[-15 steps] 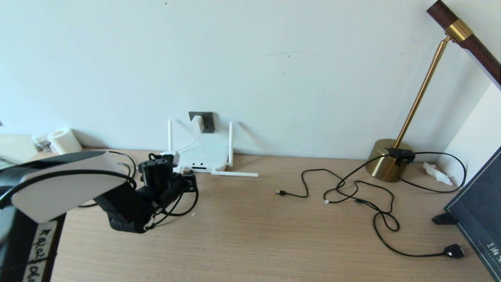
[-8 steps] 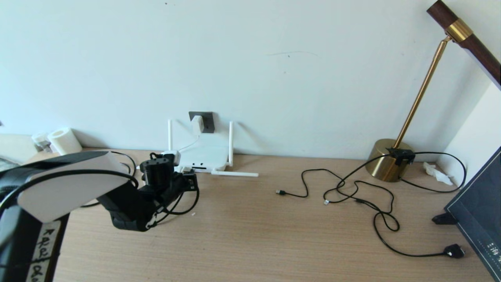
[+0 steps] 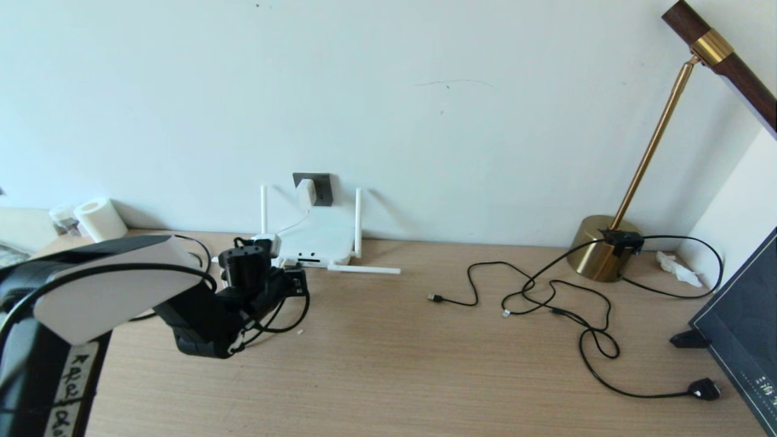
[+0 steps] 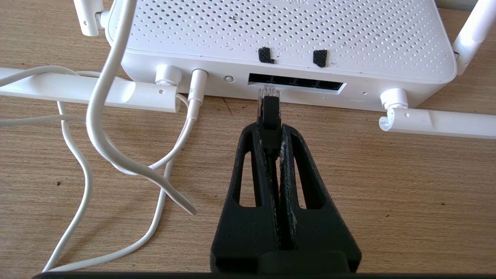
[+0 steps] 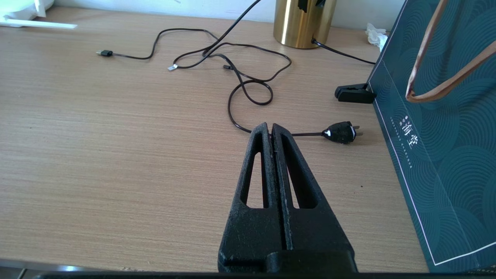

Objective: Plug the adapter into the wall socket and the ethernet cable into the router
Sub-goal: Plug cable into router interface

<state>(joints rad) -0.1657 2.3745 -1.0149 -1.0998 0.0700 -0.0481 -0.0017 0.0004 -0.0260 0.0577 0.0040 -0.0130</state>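
Note:
The white router lies against the wall with two antennas up and two flat on the table. Above it, the white adapter sits in the dark wall socket, its thin cord running down to the router. My left gripper is shut on the black ethernet cable just behind the plug. The plug's clear tip touches the leftmost opening of the router's port row; how deep it sits cannot be told. In the head view the left gripper is at the router's front edge. My right gripper is shut and empty.
White cords loop on the table beside the router. Thin black USB cables and a black two-pin plug sprawl at the right, near a brass lamp base and a dark teal bag. A paper roll stands far left.
My left arm has crept slightly forward toward the router with the ethernet cable in its grip. Nothing else has moved.

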